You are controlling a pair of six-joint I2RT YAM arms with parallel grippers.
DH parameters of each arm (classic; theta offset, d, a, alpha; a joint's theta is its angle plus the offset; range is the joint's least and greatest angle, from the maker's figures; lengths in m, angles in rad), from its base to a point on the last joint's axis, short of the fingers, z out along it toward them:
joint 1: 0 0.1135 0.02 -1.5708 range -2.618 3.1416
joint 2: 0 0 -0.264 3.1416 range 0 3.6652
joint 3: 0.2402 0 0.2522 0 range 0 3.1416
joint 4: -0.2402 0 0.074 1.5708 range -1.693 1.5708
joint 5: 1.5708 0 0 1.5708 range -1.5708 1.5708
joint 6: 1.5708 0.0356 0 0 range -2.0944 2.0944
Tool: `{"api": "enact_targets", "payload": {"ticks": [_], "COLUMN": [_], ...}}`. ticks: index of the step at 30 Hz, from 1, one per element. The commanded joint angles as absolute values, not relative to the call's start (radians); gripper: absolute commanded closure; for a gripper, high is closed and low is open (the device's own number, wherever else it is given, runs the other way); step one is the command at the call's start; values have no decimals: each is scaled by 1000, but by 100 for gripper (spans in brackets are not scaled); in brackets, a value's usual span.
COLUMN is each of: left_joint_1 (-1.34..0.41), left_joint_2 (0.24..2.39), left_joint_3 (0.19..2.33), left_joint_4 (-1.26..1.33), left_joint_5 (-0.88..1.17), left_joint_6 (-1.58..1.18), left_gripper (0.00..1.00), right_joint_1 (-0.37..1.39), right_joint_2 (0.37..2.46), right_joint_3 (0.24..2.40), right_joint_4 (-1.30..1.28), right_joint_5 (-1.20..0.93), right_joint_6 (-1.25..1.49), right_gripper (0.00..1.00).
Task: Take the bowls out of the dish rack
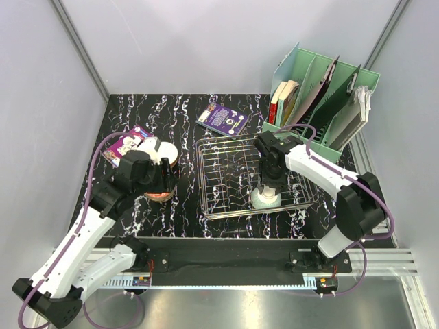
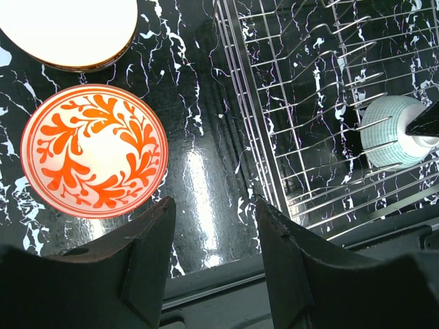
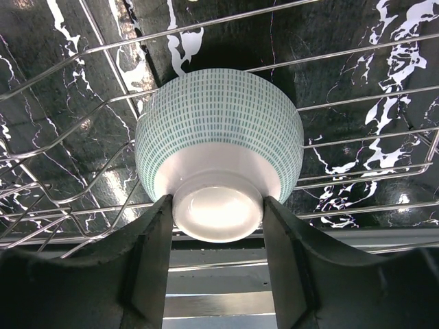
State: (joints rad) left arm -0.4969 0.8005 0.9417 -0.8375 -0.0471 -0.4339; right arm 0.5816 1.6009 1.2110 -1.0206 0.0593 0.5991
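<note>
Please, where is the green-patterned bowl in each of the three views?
Top external: the green-patterned bowl sits at the near edge of the dish rack.
Left wrist: the bowl is at the far right, inside the rack.
Right wrist: the bowl fills the centre, upside down, foot toward the camera.
Shared landmark: the rack's chrome wires.
</note>
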Motion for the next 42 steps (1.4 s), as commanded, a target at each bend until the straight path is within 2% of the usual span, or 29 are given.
{"api": "enact_targets", "payload": {"ticks": [1, 5, 7, 25, 34, 42], "left_joint_1": [-502, -502, -500, -502, -503, -506], "left_joint_2": [788, 792, 790, 813, 867, 1014], "left_joint_3": [945, 950, 946, 948, 945, 985], "left_joint_4": [-824, -825, -824, -790, -664, -513], "left_joint_5": [-57, -58, -61, -5, 162, 319], "left_joint_6": [-402, -399, -399, -397, -416, -476], "left_gripper": [46, 46, 46, 45, 43, 39], "right_joint_1": [588, 588, 588, 580, 494, 411], "right_joint_2": [1603, 1618, 1626, 1626, 1632, 1583], "right_joint_3": [1213, 1236, 1271, 1434, 1431, 1486], "right_joint_4": [-1023, -1042, -1075, -1129, -1016, -996], "right_joint_5": [71, 78, 109, 206, 149, 94], "right_joint_6": [621, 620, 615, 598, 591, 577], "right_gripper": [67, 94, 100, 100, 100, 100]}}
